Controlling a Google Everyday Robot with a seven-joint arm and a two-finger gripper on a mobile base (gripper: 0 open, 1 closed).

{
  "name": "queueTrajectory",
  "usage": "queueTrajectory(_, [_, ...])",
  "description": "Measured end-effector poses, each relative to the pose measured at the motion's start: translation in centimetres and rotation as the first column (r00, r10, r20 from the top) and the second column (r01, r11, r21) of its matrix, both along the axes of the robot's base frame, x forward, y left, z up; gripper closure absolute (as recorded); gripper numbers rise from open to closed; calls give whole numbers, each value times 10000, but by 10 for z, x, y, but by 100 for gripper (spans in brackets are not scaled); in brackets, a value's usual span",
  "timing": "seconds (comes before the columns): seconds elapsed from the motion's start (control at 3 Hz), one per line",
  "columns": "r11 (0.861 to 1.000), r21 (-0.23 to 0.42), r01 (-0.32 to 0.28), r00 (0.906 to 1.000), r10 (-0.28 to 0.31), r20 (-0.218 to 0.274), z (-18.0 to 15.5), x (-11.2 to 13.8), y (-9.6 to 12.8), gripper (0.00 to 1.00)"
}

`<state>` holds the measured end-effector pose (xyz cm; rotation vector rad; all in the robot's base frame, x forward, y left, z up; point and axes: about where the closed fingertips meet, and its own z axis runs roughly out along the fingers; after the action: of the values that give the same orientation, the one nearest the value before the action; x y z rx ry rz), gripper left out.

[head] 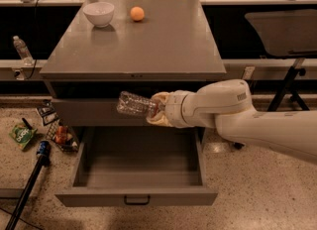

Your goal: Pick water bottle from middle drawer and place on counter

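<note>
The water bottle point(134, 104) is a clear ribbed plastic bottle held lying sideways in the air, in front of the closed upper drawer front. My gripper point(157, 110) is shut on its cap end, at the end of my white arm that reaches in from the right. The middle drawer point(136, 198) stands pulled open below the bottle, and its inside shows nothing in it. The counter point(148, 45) is the flat grey top of the cabinet, above and behind the bottle.
A white bowl point(98, 14) and an orange point(137, 14) sit at the back left of the counter. Another small clear bottle point(22, 49) stands on a ledge at the far left. Snack packets point(22, 136) and a dark pole point(28, 188) lie on the floor left of the drawer.
</note>
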<state>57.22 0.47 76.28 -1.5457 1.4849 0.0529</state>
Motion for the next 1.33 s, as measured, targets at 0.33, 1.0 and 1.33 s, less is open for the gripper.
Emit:
queueTrajectory(0.33, [9989,-356,307,9992,-297,267,6,11,-5,100])
queueTrajectory(1.0, [9854,-783,1510,9868,-1456,711,33,64,-37,100])
queueTrajectory(1.33, [9813,-653,1809,9792,-1735,1053,71,82,-50,100])
